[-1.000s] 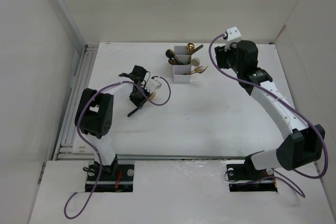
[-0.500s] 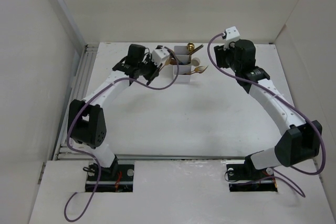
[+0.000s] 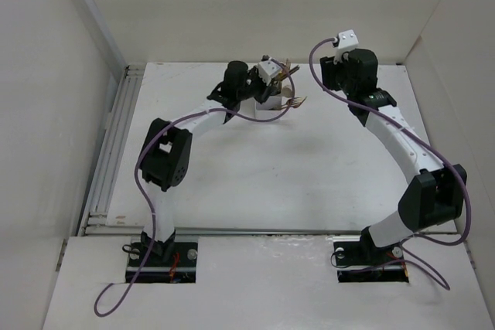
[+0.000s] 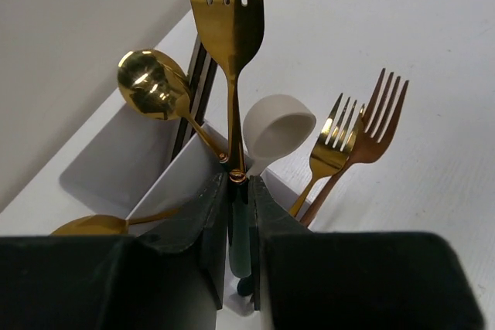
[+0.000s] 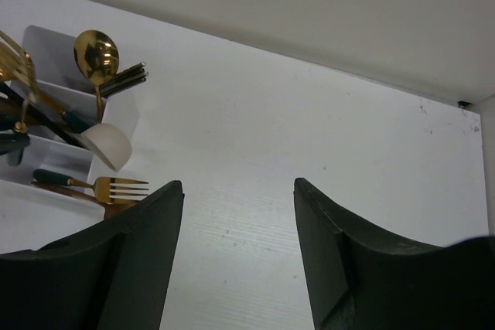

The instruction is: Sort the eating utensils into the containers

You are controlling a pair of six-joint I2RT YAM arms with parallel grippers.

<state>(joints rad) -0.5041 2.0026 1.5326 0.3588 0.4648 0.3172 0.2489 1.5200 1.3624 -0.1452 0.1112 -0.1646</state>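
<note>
Where the left gripper (image 4: 238, 218) stands narrowed, its 2 fingers (image 4: 205, 229) pinch the dark green handle of 1 gold fork (image 4: 230, 28), upright, tines toward 12 o'clock in the left wrist view. The lower end of the handle shows over the container, but its compartment cannot be told.

Around the grip, same view:
- 1 gold spoon (image 4: 149, 81), 10 o'clock, bowl up, leaning against a divider.
- Thin dark chopsticks (image 4: 197, 86), 11 o'clock, between that spoon and the held fork.
- 1 pale spoon (image 4: 278, 123), 1 o'clock, just beside the held fork.
- 1 smaller gilt fork (image 4: 334, 141) and 1 copper fork (image 4: 380, 113), 2 o'clock, heads overlapping, leaning out over the table.
- 1 second spoon bowl (image 4: 85, 226), 9 o'clock, low, partly hidden.
- White divided container (image 4: 97, 168), directly beneath all of these.

Right gripper (image 5: 236, 256): fingers wide, holding nothing, over bare table (image 5: 309, 129); the container lies at 10 o'clock in its view.

Top view: container (image 3: 267, 106) at the table's 12 o'clock; right arm well apart at its 3 o'clock.
</note>
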